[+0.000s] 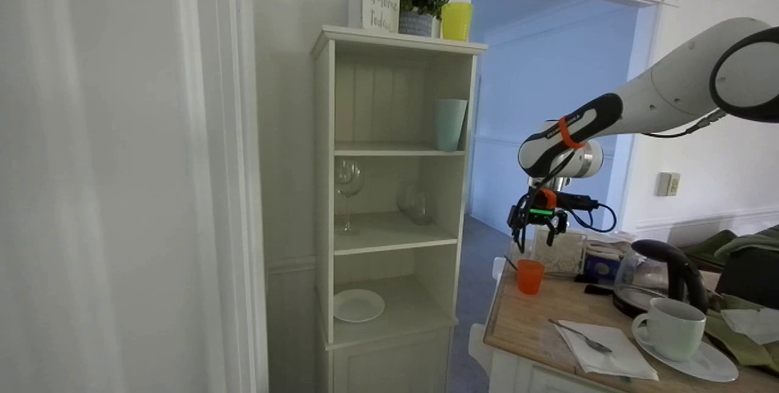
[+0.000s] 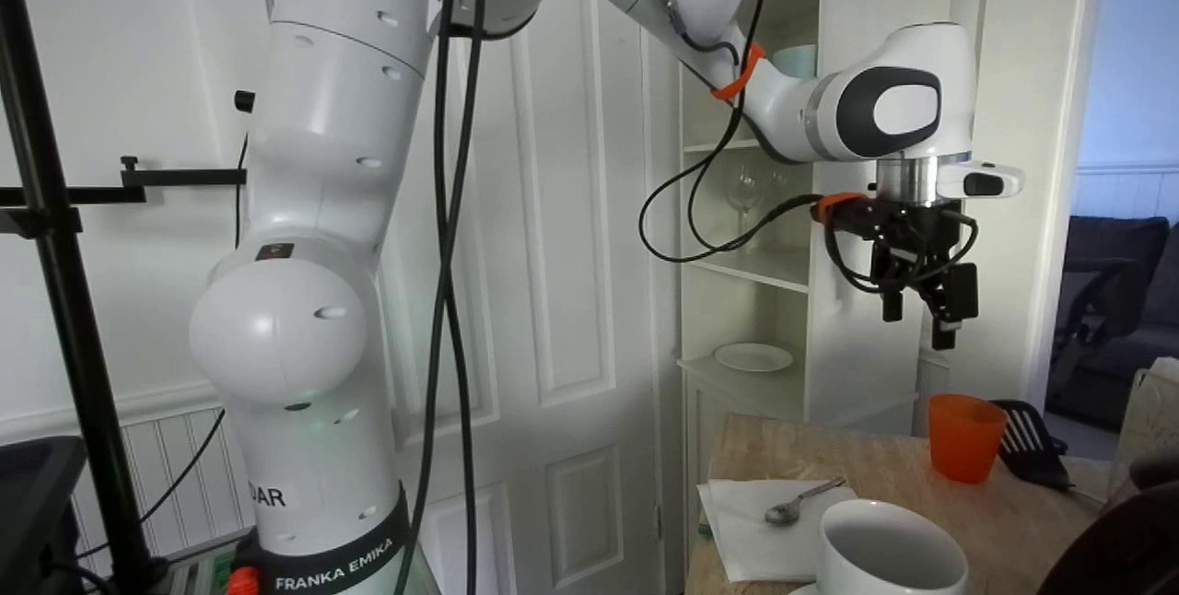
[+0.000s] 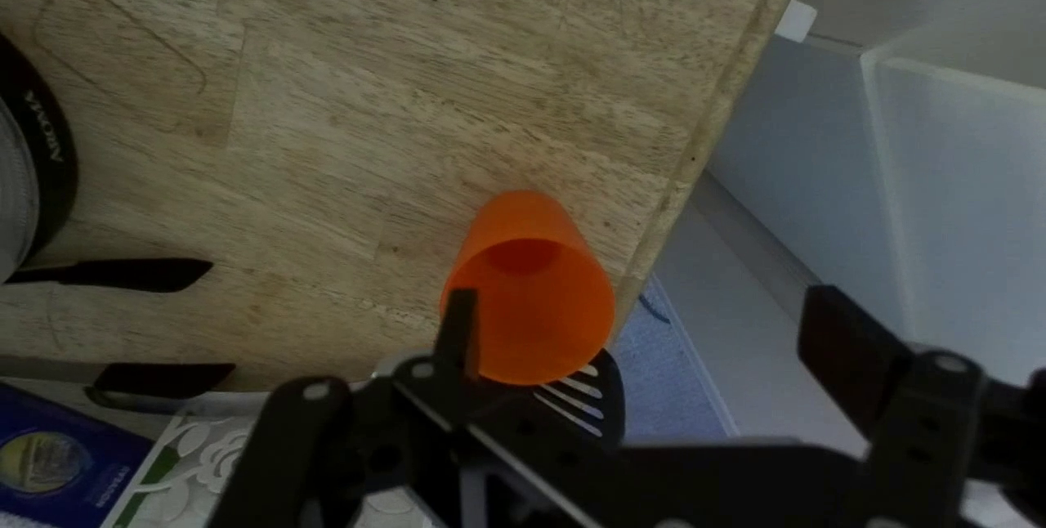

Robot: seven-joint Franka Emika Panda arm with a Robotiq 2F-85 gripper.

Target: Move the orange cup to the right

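The orange cup point(image 1: 530, 277) stands upright near the edge of the wooden tabletop point(image 1: 517, 320). It also shows in an exterior view point(image 2: 965, 438). In the wrist view the cup point(image 3: 535, 315) is seen from above, its mouth open and empty. My gripper point(image 1: 536, 242) hangs above the cup, pointing down; it also shows in an exterior view point(image 2: 918, 328). In the wrist view the gripper point(image 3: 645, 299) has its fingers wide apart with nothing between them. The left finger overlaps the cup's left side in the picture; the right finger lies over the space beyond the table edge.
A black slotted spatula point(image 2: 1032, 443) lies beside the cup. A glass kettle point(image 1: 645, 280), a white mug point(image 1: 675, 326) on a saucer, and a napkin point(image 1: 627, 353) with a spoon stand on the table. A shelf unit point(image 1: 395, 251) holds a pale blue tumbler point(image 1: 450, 125), glasses and a plate.
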